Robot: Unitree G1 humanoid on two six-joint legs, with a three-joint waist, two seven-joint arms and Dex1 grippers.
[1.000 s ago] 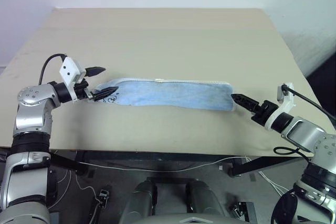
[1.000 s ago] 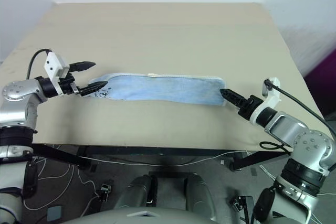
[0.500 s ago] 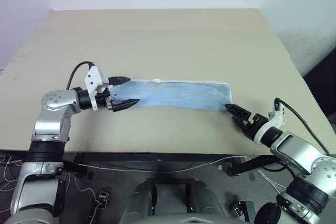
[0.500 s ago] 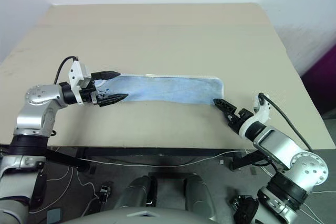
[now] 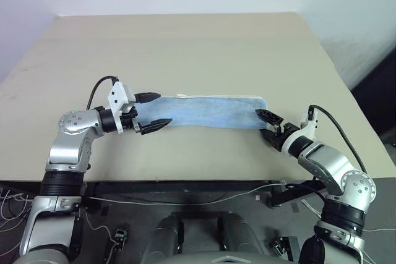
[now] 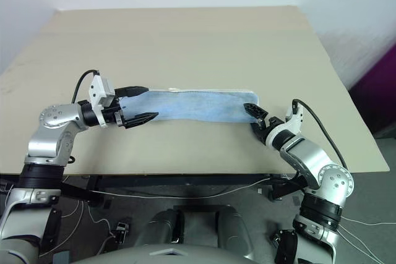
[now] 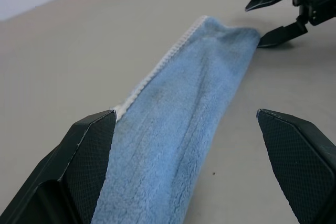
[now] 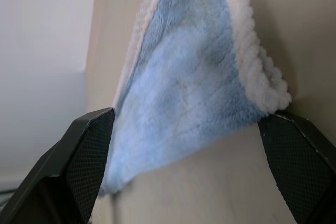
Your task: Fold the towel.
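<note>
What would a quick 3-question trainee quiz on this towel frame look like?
1. True or false: the towel lies as a long narrow strip on the table.
2. Which end does the left gripper straddle? A) robot's left end B) robot's right end
3. Fill in: both grippers' fingers are ____.

Key:
1. True.
2. A; the right gripper is at the other end.
3. Open; neither has closed on the cloth.

One towel (image 5: 207, 110), one table (image 5: 185, 47), two grippers: left (image 5: 151, 111), right (image 5: 267, 123).
</note>
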